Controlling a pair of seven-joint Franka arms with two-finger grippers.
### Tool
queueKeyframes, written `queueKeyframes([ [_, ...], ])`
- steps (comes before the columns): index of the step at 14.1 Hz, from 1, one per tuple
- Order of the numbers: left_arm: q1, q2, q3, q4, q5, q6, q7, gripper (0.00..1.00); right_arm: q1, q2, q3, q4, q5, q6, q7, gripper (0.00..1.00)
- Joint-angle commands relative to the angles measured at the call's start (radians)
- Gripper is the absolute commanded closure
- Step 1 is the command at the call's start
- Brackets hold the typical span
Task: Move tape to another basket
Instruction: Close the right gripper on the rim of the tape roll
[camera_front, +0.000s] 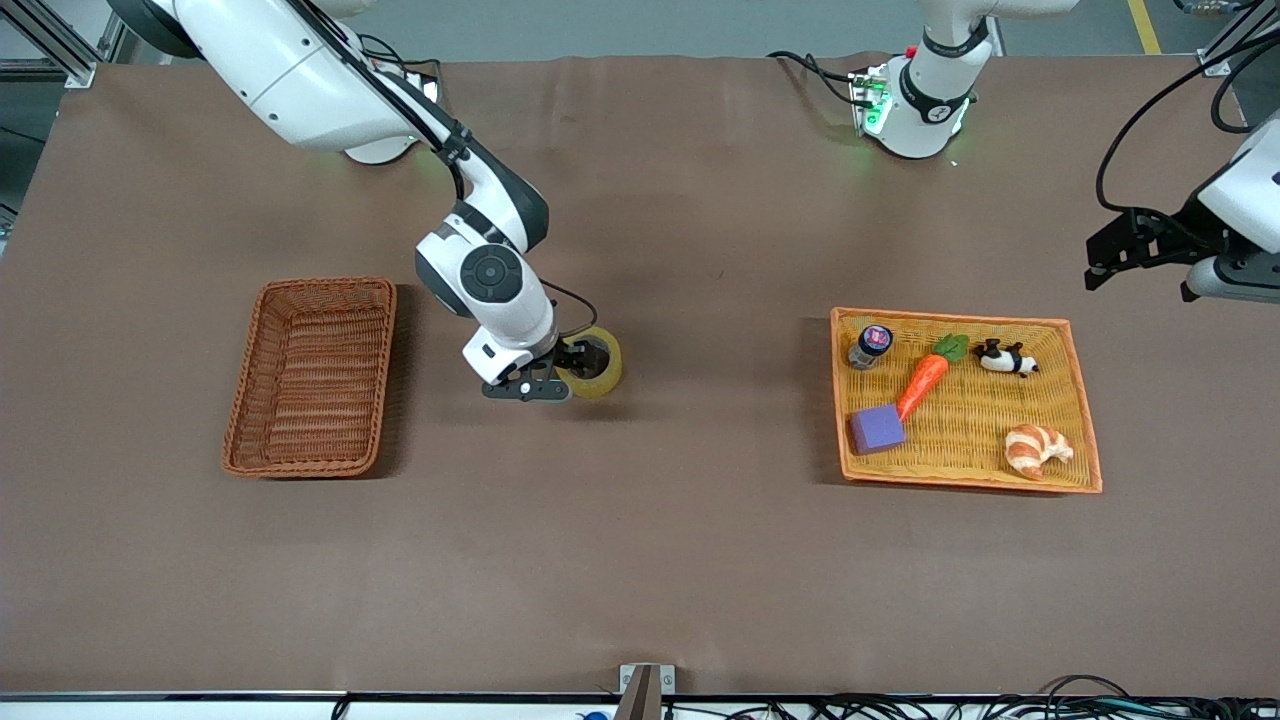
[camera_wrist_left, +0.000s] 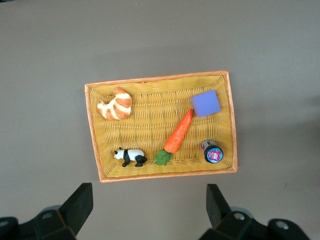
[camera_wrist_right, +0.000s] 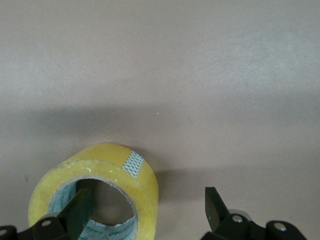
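Tape (camera_front: 596, 362): flat on table, right gripper (camera_front: 575, 362) straddling wall, one finger in core, spread, unclamped. Basket (camera_front: 312, 378) beside, awaiting transfer. Left gripper (camera_wrist_left: 148, 206) spread, empty, waiting above tray (camera_front: 1082, 400).

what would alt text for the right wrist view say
A roll of yellowish tape lies flat on a bare brown table, with the open right gripper straddling its wall: one finger in the hole, the other outside.

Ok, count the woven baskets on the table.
2: the dark reddish-brown wicker basket toward the right arm's end, and the flat orange-yellow woven tray toward the left arm's end.
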Motion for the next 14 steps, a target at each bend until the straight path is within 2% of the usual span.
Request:
queueKeyframes([
  [1,-0.003,-0.032,-0.005,-0.037,-0.015,-0.003,-0.005,0.0,0.014,0.0,0.011,-0.001,-0.049,0.003,0.034,0.0],
  [5,-0.003,-0.024,-0.02,-0.037,-0.013,-0.001,-0.006,0.0,0.012,0.009,0.01,-0.044,-0.101,0.059,0.034,0.0],
  [10,-0.006,-0.012,-0.026,-0.034,-0.013,0.002,-0.008,0.0,0.005,0.014,0.01,-0.07,-0.126,0.095,0.034,0.0],
  [14,-0.001,-0.007,-0.04,-0.036,-0.013,0.006,-0.029,0.0,0.006,0.017,0.008,-0.08,-0.132,0.112,0.036,0.1],
])
